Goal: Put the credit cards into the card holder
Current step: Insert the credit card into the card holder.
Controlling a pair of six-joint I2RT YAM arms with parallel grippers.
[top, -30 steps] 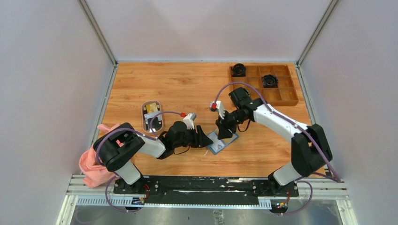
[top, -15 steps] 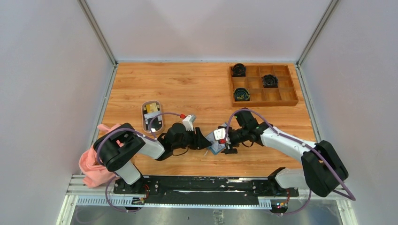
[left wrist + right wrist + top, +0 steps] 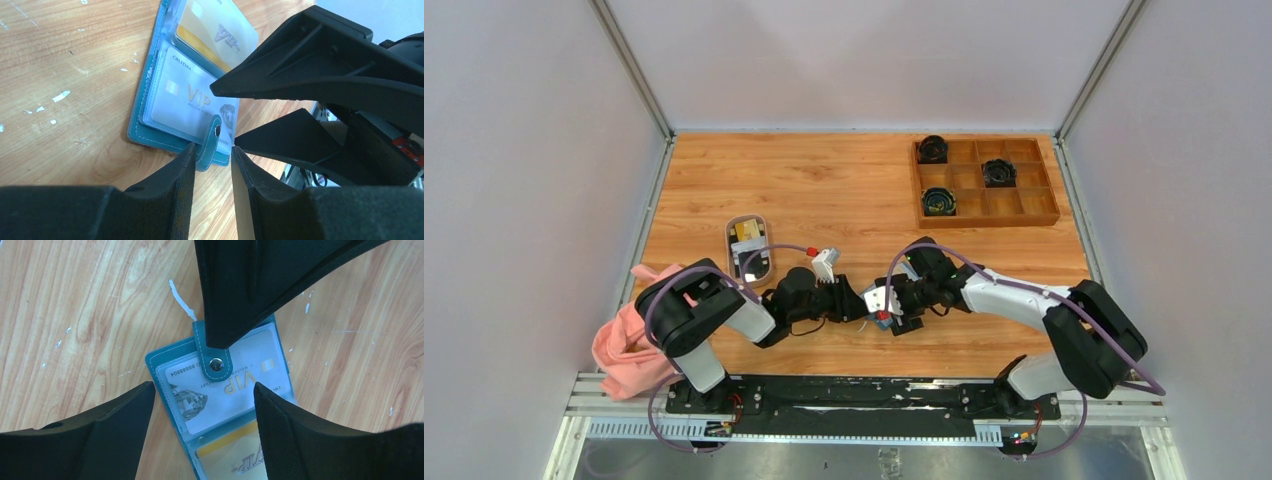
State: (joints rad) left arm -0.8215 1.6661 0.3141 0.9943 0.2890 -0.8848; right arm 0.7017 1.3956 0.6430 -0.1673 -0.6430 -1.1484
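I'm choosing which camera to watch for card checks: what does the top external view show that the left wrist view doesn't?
Only top external: the oval dish holding loose cards, the wooden compartment tray, the pink cloth. Only left wrist: the VIP lettering on the cards. Both: the open card holder, left gripper, right gripper, the table.

Your overhead view is bright and even, lit softly from above. The table point(image 3: 824, 180) carries only faint shadows close under the arms, and there is no glare. In your left wrist view the left fingers point(image 3: 150, 210) at 6 o'clock are dark and soft, while the card holder point(image 3: 192, 95) at 12 o'clock is sharp, with a pale sheen on its pockets. In your right wrist view the centre is crisp, and the right fingers point(image 3: 100, 440) at 7 and 5 o'clock are dark.
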